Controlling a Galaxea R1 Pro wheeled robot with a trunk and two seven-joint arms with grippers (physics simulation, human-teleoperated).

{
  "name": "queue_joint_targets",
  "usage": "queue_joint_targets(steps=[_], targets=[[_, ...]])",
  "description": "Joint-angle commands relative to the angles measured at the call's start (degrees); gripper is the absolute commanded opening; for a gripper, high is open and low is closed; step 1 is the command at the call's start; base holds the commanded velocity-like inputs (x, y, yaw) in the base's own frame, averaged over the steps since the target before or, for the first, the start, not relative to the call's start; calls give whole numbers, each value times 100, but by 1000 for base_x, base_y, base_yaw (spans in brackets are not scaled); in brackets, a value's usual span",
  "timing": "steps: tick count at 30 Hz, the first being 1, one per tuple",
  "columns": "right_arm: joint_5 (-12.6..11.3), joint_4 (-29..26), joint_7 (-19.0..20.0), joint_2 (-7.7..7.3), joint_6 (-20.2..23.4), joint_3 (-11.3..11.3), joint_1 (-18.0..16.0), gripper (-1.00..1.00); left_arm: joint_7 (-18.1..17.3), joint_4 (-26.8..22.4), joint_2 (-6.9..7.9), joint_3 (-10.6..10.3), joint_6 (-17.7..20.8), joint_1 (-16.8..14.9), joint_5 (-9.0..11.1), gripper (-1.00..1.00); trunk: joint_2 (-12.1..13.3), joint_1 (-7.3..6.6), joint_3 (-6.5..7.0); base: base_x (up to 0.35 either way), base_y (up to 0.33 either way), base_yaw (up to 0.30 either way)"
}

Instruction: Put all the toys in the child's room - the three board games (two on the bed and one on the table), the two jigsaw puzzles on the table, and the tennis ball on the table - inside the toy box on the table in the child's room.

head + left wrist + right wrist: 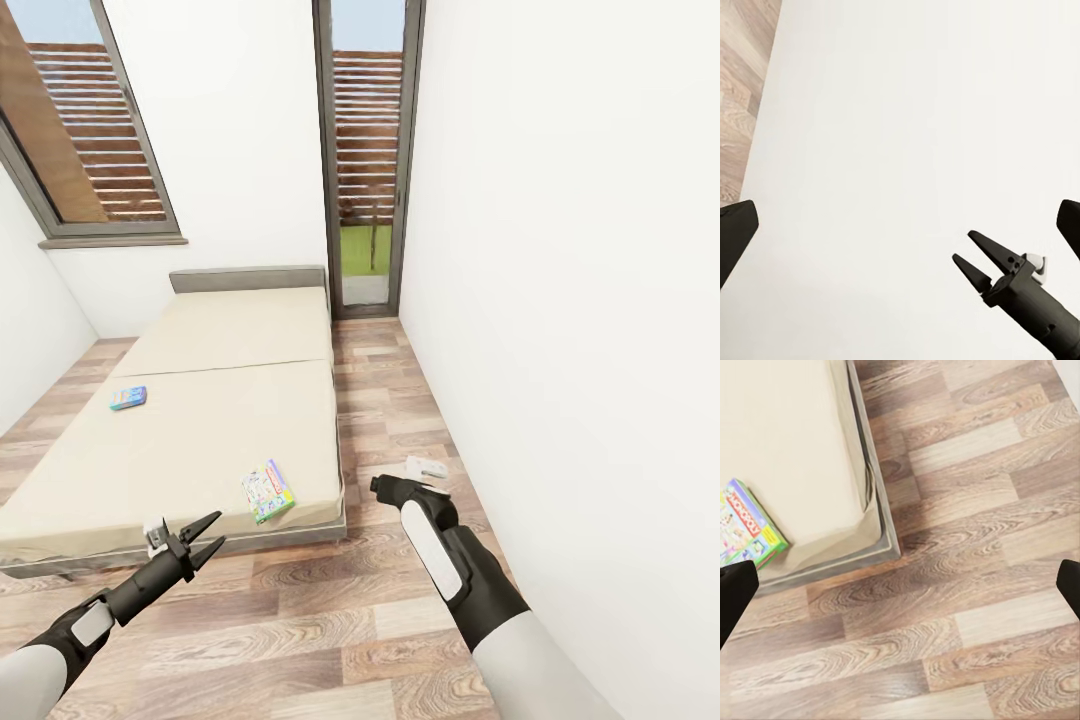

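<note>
Facing the bed [200, 420], you have two board games lying flat on its cream mattress: the white board game with coloured edges [268, 491] near the front right corner, and the small teal-blue board game [128, 398] further back toward the left edge, the two well apart. Your left gripper [198, 537] hangs over the wood floor [330, 620] just in front of the bed frame, its two fingers [203, 523] spread wide with nothing between them; the white game sits beyond and to the right of those fingers, near but not touching. Your right gripper [386, 487] is out over the floor to the right of the bed's corner, pointing down, and from the head view you cannot tell how far its fingers are parted. In the right wrist view the finger tips sit at the far edges, spread wide and holding nothing, with the white game [746, 525] on the mattress corner off to one side of them and bare floor between. The left wrist view looks at the white wall [907, 135], with the right gripper [979, 262] seen open against it.
</note>
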Motion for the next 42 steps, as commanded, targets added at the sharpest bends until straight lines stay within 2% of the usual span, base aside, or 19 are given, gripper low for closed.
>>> queue_joint_targets(steps=[1,7,14,17,21,26,32,42], targets=[[-51,-22,-54,0,23,7,4,100,-14,3,3,-33,60,-4,47,100,-11,3,-11,0,0,0],[-51,-83,-60,0,70,6,79,100,-12,3,3,-30,60,-3,39,100,-11,3,-11,0,0,0],[-48,-154,-60,0,111,6,93,100,30,3,3,-27,64,-3,33,100,-292,157,-137,0,0,0],[-46,-346,-61,0,225,6,113,100,13,3,8,-25,67,-3,32,100,-412,223,-191,0,0,0],[-43,-832,-63,0,466,-6,364,100,6,3,25,-24,68,-3,32,100,-573,311,-262,0,0,0],[-43,-1224,-63,0,560,-29,599,100,23,3,28,-24,69,-3,32,100,-773,421,-352,0,0,0],[-40,-1331,-63,-3,587,-51,680,100,29,3,15,-25,69,-3,32,100,-1014,553,-460,0,0,0],[-49,-1352,-63,-122,588,-57,701,100,-5,3,46,-16,77,-3,32,100,-1415,772,-639,0,0,0]])
